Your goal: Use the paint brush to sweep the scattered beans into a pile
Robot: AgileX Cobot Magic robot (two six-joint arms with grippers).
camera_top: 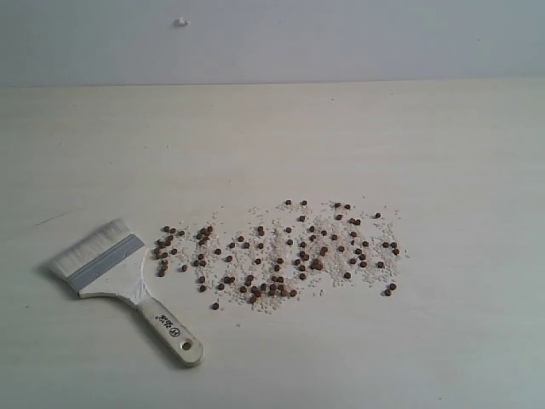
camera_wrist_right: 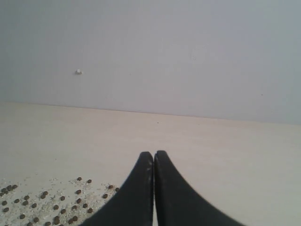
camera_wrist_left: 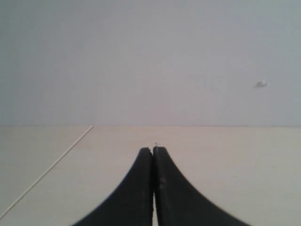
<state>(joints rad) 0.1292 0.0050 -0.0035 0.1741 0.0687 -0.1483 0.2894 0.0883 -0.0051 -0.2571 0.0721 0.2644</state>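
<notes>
The beans (camera_top: 281, 251) lie scattered in a wide band across the middle of the pale table, mixed with white grains. No compact pile shows. The paint brush (camera_top: 128, 277) lies flat to their left, its pale bristles pointing to the far left and its wooden handle towards the front. Neither gripper appears in the exterior view. My left gripper (camera_wrist_left: 153, 149) is shut with nothing in it, above bare table. My right gripper (camera_wrist_right: 154, 153) is shut and empty too, with some of the beans (camera_wrist_right: 51, 207) off to one side of it.
A grey wall (camera_top: 272, 38) stands behind the table's far edge, with a small white mark (camera_top: 181, 22) on it. A thin seam line (camera_wrist_left: 47, 172) runs across the table surface in the left wrist view.
</notes>
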